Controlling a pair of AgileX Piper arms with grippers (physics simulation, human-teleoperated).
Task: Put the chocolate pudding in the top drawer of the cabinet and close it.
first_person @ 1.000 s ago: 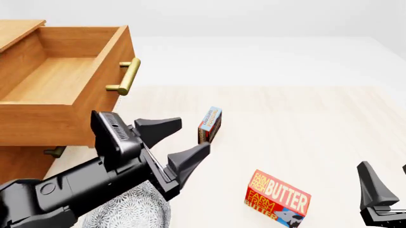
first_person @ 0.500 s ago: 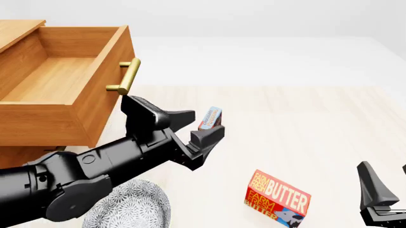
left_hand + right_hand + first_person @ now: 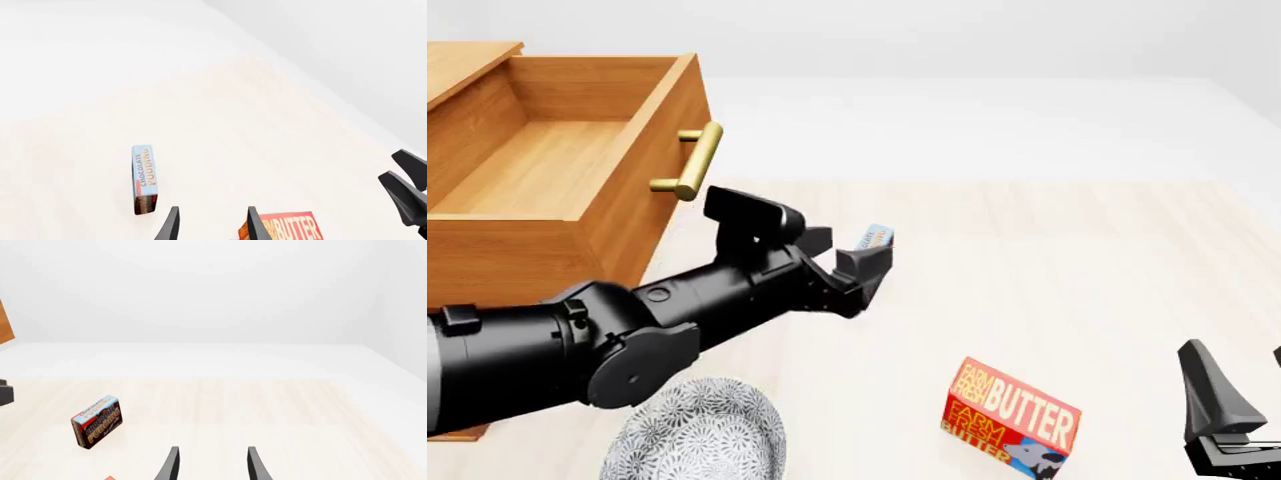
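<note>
The chocolate pudding stands on its edge on the table, mostly hidden behind my left gripper in the front view. That gripper is open and empty. In the left wrist view the chocolate pudding lies clear of the fingers of my left gripper, not between the two. The top drawer of the cabinet is pulled wide open, its brass handle facing the table. My right gripper rests open at the near right; the right wrist view shows the chocolate pudding far ahead.
A red butter box lies near the front, between the two arms. A patterned grey plate sits under my left arm. In the left wrist view the butter box is close to the fingers.
My left arm has reached forward and to the right, bringing its open gripper toward the pudding and covering most of it. The right arm has stayed put.
</note>
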